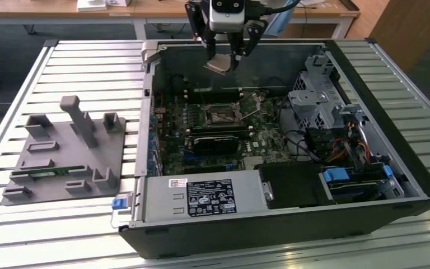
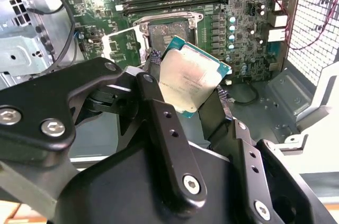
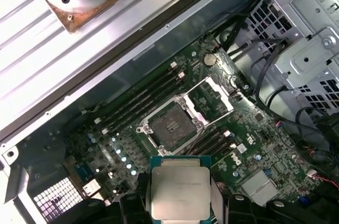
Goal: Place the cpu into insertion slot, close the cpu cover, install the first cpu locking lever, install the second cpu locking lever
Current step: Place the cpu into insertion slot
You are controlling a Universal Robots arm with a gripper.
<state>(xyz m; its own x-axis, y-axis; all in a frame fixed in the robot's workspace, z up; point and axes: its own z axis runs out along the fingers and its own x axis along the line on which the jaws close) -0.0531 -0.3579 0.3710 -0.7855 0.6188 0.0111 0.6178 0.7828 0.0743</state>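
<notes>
We see fingers [image 2: 161, 118] clenched on cpu [image 3: 180, 192], metal top facing first wrist view. Chip held in air over open computer case [image 1: 275, 224], well above motherboard. Below, insertion slot [image 3: 172, 125] bare, dark centre exposed. Beside it, cpu cover [image 3: 212, 97] swung open. Case rests on slatted tabletop [image 1: 88, 56]; grey fixture plate [image 1: 65, 151] at exterior view's left.

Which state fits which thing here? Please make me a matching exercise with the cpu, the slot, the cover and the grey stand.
Things:
1. cpu
2. slot
3. cover
4. grey stand

States:
A. swung open
B. outside the case
C. held in the gripper
D. empty

Pairs: 1-C, 2-D, 3-A, 4-B
</notes>
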